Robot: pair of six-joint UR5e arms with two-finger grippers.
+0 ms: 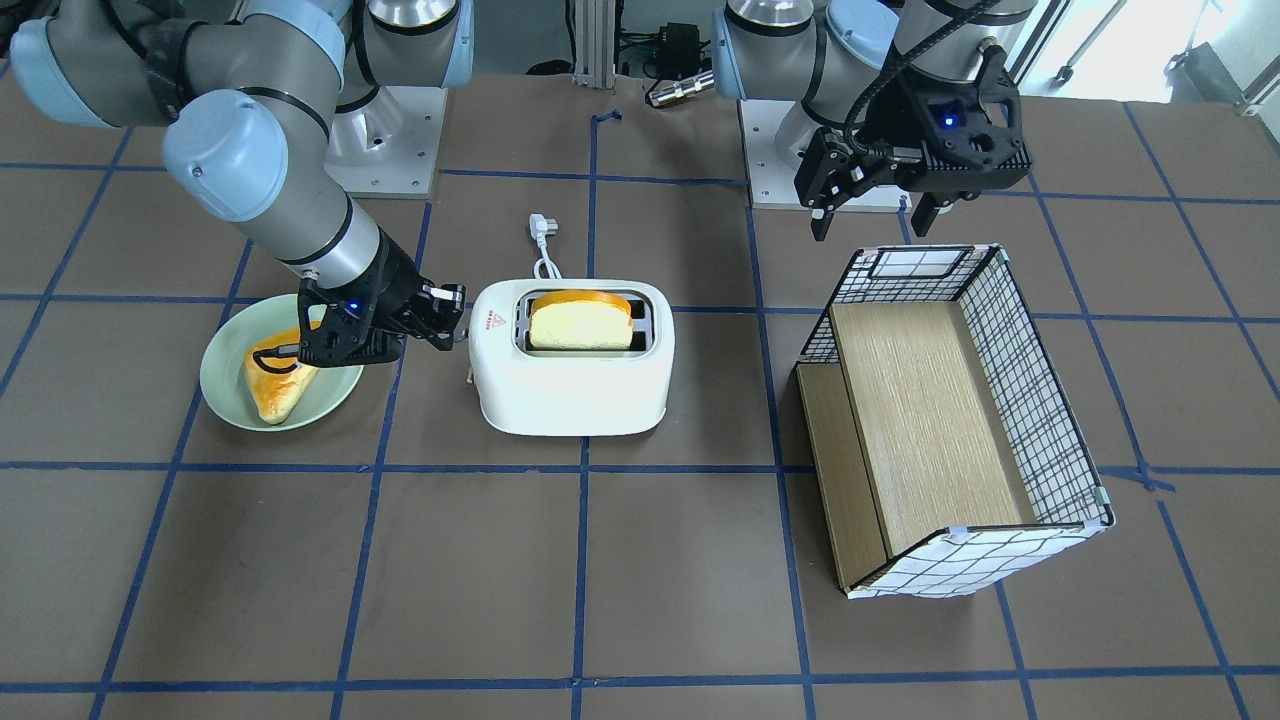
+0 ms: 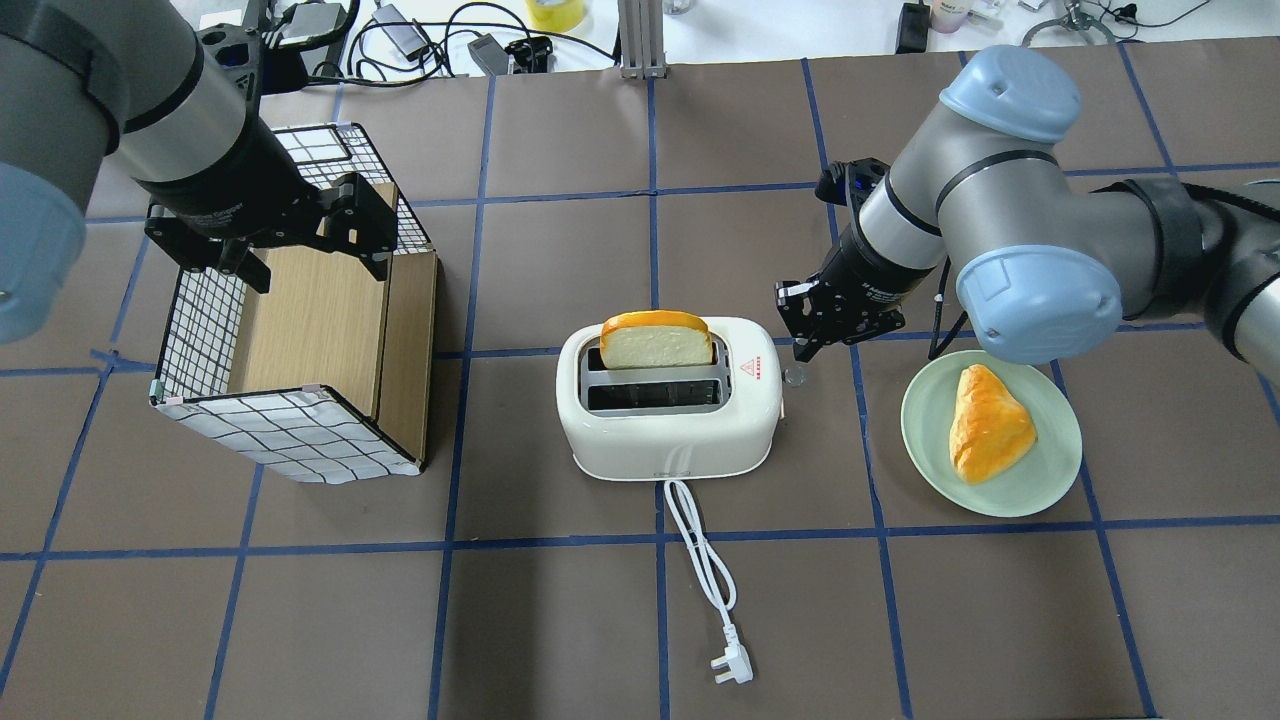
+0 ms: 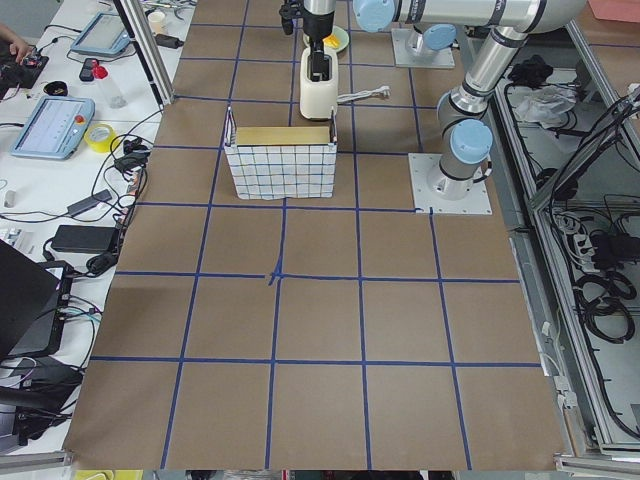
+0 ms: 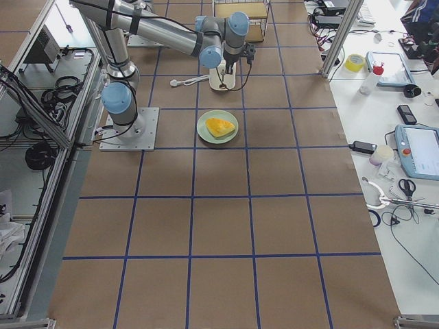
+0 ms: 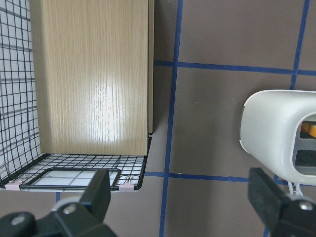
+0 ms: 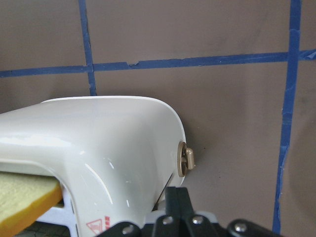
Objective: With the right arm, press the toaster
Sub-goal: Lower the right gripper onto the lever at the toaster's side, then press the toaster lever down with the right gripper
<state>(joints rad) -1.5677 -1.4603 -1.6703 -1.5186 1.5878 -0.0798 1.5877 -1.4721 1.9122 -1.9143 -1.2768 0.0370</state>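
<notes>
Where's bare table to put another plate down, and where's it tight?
Widest: the operator-side rows beyond the toaster and green plate. Also the strip between toaster and grid-patterned box. Tight: between toaster and plate, where the right gripper sits; robot side of the toaster, crossed by its cord.

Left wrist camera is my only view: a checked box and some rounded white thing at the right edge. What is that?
Observer: A toaster, with a slice of bread standing in one slot.
Visitor: Where is the other arm?
Observer: The right pincer is shut, at the toaster's end away from the box.
Visitor: Anything beyond that?
Observer: A green plate holding a wedge of pastry.
</notes>
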